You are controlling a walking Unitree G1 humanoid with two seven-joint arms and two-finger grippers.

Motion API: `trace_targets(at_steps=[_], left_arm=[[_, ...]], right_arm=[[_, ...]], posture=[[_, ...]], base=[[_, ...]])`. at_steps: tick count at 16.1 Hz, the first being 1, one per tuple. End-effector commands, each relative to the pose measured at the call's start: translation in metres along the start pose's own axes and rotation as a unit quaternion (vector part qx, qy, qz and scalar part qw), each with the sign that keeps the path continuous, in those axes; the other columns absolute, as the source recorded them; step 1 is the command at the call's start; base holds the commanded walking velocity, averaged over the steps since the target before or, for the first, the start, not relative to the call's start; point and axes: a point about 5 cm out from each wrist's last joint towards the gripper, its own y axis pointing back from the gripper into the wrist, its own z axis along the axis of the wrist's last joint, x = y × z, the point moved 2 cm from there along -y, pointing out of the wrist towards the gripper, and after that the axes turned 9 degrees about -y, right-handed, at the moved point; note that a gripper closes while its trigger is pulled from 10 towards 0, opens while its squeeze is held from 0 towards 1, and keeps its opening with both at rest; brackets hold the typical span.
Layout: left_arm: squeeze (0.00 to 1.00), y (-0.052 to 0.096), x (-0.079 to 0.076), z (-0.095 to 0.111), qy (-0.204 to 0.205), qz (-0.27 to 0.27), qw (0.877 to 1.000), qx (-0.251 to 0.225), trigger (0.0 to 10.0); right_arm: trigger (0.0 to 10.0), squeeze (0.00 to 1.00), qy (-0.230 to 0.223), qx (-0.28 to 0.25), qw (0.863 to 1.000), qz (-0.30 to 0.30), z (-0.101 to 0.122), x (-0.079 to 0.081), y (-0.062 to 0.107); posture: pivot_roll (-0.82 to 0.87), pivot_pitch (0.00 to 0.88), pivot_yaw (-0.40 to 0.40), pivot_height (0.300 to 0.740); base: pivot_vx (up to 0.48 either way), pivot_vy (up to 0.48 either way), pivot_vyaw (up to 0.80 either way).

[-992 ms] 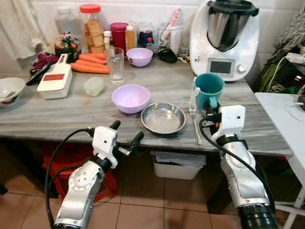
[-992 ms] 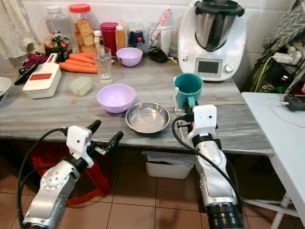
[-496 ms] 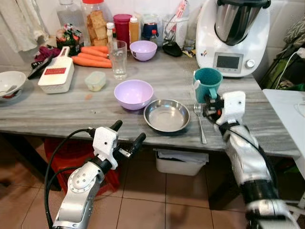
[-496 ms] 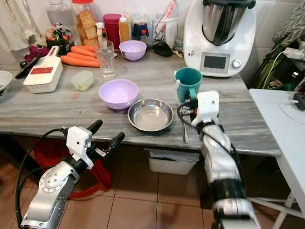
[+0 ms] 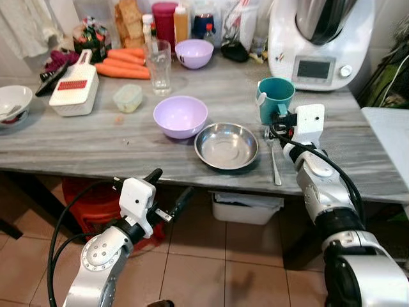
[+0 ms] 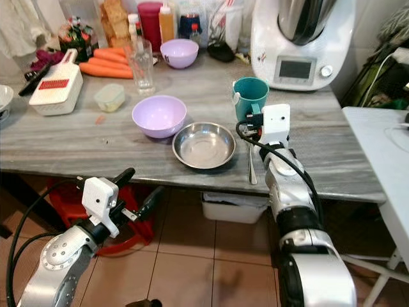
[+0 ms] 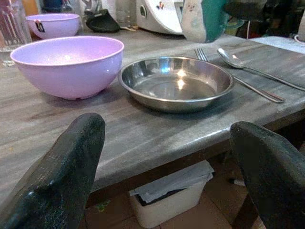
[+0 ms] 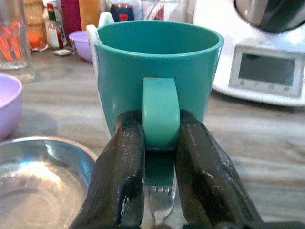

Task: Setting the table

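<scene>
Right hand (image 8: 159,143) is clamped on the mug (image 8: 157,71) handle, just past the fork (image 5: 273,163), whose tines hide under the mug. Left hand (image 5: 169,192) is wide open, holding nothing, in front of the desk (image 5: 77,141) edge.

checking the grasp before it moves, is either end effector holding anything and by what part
The right end effector grips the teal mug by its handle, one finger on each side. The left end effector is open and holds nothing.
</scene>
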Motion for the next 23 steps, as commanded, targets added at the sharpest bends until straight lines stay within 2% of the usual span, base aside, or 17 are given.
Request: trace_targets(at_steps=[1, 5, 10, 13, 16, 20, 21, 23], left_arm=[[0.00, 0.002, -0.001, 0.004, 0.001, -0.007, 1.000, -0.001, 10.0], [0.00, 0.006, -0.003, 0.006, 0.004, -0.011, 1.000, 0.005, 10.0], [0.00, 0.008, -0.001, 0.009, 0.004, -0.009, 1.000, 0.010, 10.0], [0.00, 0.004, 0.000, 0.011, 0.006, -0.004, 1.000, 0.004, 10.0], [0.00, -0.003, 0.004, 0.009, 0.008, 0.024, 1.000, 0.009, 10.0], [0.00, -0.011, 0.013, 0.006, -0.001, 0.069, 0.998, 0.013, 10.0], [0.00, -0.013, 0.017, 0.005, -0.008, 0.095, 0.995, 0.012, 10.0], [0.00, -0.014, 0.025, 0.002, -0.017, 0.137, 0.990, 0.015, 10.0]], right_arm=[[10.0, 0.00, 0.008, -0.017, 1.000, -0.009, 0.010, -0.005, -0.004], [10.0, 0.00, 0.022, -0.022, 0.999, -0.032, 0.013, -0.017, -0.006], [10.0, 0.00, 0.035, -0.043, 0.998, -0.022, 0.023, -0.009, -0.012], [10.0, 0.00, 0.044, -0.069, 0.997, -0.013, 0.031, -0.005, -0.013], [10.0, 0.00, 0.046, -0.101, 0.994, -0.015, 0.040, -0.009, -0.010], [10.0, 0.00, 0.044, -0.134, 0.989, -0.039, 0.039, -0.019, 0.008], [10.0, 0.00, 0.034, -0.134, 0.989, -0.055, 0.031, -0.024, 0.022], [10.0, 0.00, 0.031, -0.129, 0.989, -0.070, 0.023, -0.025, 0.038]], posture=[[0.07, 0.164, 0.020, 0.740], [0.09, 0.179, 0.024, 0.740], [0.10, 0.177, 0.027, 0.740], [0.10, 0.159, 0.022, 0.740], [0.09, 0.117, 0.012, 0.740], [0.07, 0.079, -0.006, 0.740], [0.05, 0.062, -0.012, 0.740], [0.03, 0.044, -0.016, 0.740]], base=[[0.000, 0.000, 0.00], [0.000, 0.000, 0.00], [0.000, 0.000, 0.00], [0.000, 0.000, 0.00], [0.000, 0.000, 0.00], [0.000, 0.000, 0.00], [0.000, 0.000, 0.00], [0.000, 0.000, 0.00]])
